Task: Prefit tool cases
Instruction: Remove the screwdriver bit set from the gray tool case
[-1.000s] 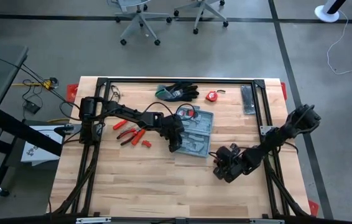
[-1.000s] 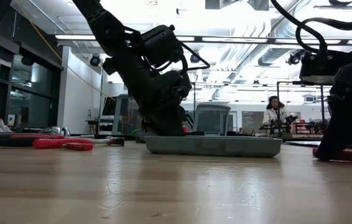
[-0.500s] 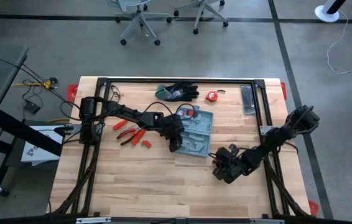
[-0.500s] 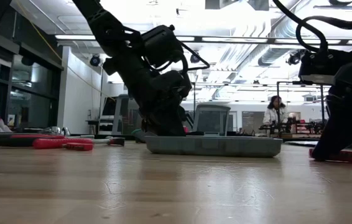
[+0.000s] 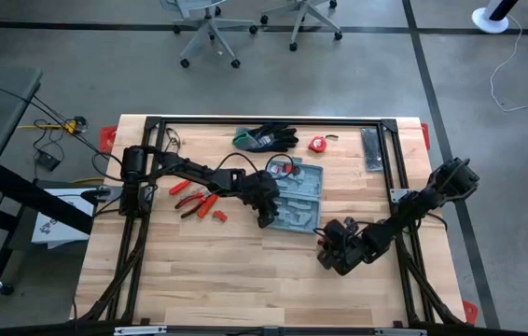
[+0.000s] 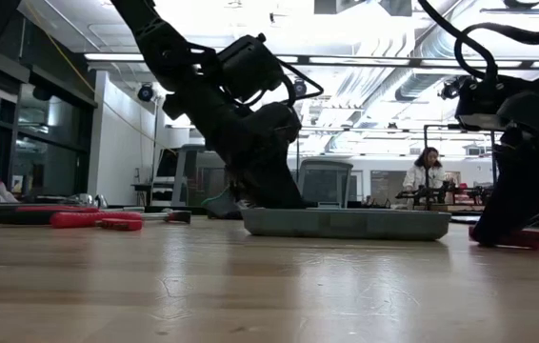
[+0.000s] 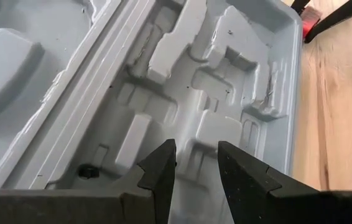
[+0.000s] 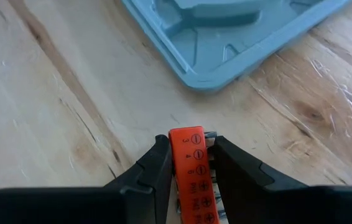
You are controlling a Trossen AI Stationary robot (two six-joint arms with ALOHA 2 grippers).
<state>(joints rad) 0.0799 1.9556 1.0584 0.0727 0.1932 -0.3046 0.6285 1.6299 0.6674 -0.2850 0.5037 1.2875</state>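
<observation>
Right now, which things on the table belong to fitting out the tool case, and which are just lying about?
In the job:
- open grey-blue tool case, left gripper over its recesses
- orange bit holder, clamped in the right gripper
- red-handled pliers

Lying about:
- black-and-green gloves
- dark flat bar
- small red item

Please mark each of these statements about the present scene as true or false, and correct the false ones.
1. The tool case lies open on the table. True.
2. The right gripper holds nothing. False: its jaws are shut on an orange bit holder.
3. The left gripper hangs over the case's moulded recesses. True.
4. The black-and-green gloves lie inside the case. False: they lie on the table beyond it, near the far edge.
5. The red-handled pliers lie right of the case. False: they lie left of it, in the high view.
</observation>
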